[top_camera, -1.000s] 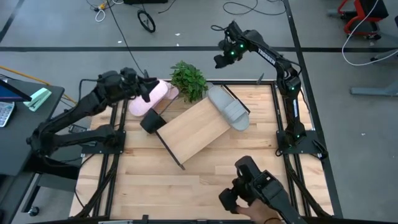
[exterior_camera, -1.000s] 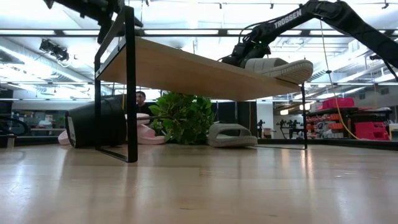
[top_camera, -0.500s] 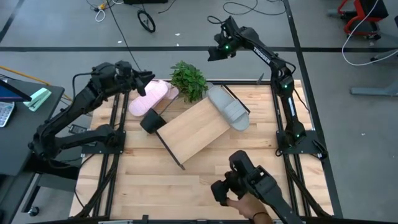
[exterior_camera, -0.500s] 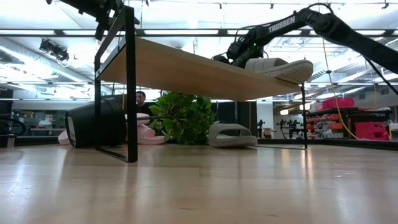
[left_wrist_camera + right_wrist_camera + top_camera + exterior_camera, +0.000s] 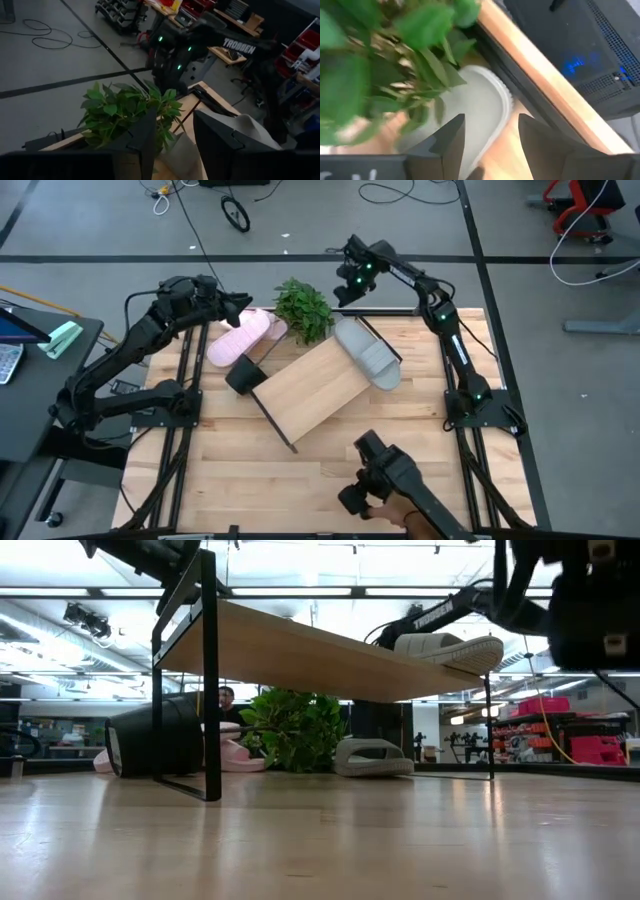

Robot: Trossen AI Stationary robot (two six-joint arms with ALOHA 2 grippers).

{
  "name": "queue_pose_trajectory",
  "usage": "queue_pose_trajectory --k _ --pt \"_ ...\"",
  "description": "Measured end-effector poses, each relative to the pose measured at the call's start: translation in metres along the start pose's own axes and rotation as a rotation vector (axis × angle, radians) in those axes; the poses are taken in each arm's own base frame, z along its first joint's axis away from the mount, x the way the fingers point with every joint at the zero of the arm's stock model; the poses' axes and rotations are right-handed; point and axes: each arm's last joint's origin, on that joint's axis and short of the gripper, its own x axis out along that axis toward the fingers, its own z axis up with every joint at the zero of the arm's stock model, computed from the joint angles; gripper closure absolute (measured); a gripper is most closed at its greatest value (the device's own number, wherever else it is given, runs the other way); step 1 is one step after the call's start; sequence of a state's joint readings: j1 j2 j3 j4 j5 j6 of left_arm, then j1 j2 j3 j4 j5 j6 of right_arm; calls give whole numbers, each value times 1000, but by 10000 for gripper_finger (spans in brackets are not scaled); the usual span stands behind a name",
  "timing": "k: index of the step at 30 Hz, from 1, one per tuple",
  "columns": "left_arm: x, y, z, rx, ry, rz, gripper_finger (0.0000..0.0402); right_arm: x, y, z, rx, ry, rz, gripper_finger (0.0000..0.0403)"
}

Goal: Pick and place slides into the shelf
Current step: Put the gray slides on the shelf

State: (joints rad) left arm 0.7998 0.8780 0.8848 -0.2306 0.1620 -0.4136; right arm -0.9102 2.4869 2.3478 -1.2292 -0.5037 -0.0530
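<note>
Left arm: enters from the left edge of the high view; the left gripper [image 5: 238,312] hangs at upper left, above the far end of the pink slides [image 5: 240,338]. Its fingers [image 5: 142,137] stand apart with nothing between them.

Pink slides: two, side by side at the table's upper-left edge, just left of the plant [image 5: 303,309].

Black pot [image 5: 245,375]: lies on its side at the shelf's left corner, below the pink slides.

Shelf [image 5: 305,390]: light wood board on a black frame, set diagonally at the centre of the table [image 5: 230,460]. In the low view it slopes down to the right.

Plant: green, leafy, upper centre, between the pink slides and the grey slides.

Grey slide on shelf [image 5: 368,355]: rests on the shelf's upper-right end. A second grey slide [image 5: 373,757] shows clearly in the low view, on the tabletop under the shelf.

Right arm: rises along the right side; the right gripper [image 5: 343,288] hovers upper centre-right, beside the plant, jaws part open and empty.

Person's hand [image 5: 400,515]: bottom centre-right, holding a dark device [image 5: 375,475].
</note>
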Motion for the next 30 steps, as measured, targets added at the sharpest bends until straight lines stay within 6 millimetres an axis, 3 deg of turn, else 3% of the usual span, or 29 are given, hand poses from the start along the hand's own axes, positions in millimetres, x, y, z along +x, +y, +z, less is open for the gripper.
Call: queue_pose_trajectory --k 9,30 --pt "0 0 0 -27 -1 -1 266 24 1 0 -32 38 -14 213" --pt "0 0 0 -28 -1 -1 266 40 5 -8 -39 101 -32 192"
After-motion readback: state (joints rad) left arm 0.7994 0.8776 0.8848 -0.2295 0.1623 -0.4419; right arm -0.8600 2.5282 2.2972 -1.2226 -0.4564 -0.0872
